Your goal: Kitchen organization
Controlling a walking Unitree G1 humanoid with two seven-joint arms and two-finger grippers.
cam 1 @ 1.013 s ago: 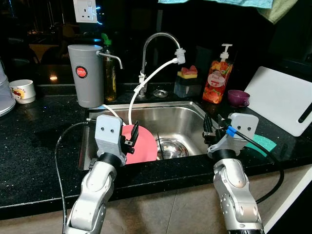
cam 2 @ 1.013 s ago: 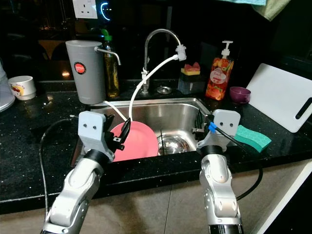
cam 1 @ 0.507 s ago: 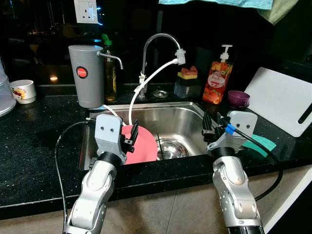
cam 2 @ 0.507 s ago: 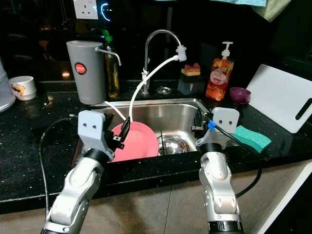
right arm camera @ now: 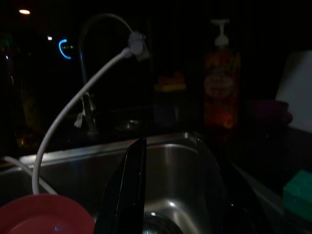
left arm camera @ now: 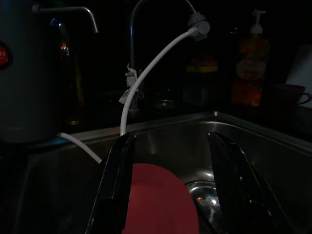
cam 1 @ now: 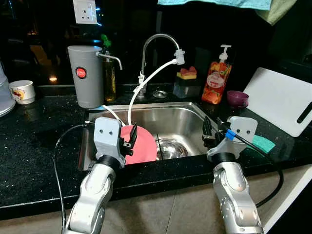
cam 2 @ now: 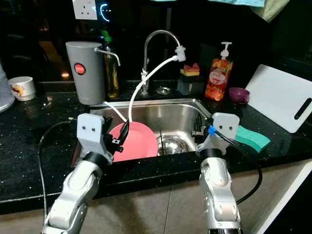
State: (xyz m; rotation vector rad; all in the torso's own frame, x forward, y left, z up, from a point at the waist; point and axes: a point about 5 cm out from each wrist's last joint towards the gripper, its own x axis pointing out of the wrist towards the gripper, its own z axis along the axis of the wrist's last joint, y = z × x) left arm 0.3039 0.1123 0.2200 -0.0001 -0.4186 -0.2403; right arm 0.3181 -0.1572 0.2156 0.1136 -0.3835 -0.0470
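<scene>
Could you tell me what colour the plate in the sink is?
Pink plate, clearest in the right eye view.

We see a round pink plastic plate (cam 1: 141,145) in the shiny stainless-steel sink (cam 1: 180,117), a teal rectangular sponge (cam 2: 251,138), and speckled black stone countertop (cam 1: 34,141).

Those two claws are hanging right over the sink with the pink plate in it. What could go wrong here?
The pink plate leans in the sink beside a steel bowl; the open left claw might nudge it so it slips and clatters. The white hose drooping from the tap hangs just behind that claw and could snag. The right claw sits near the sink's wall and may bump it.
</scene>
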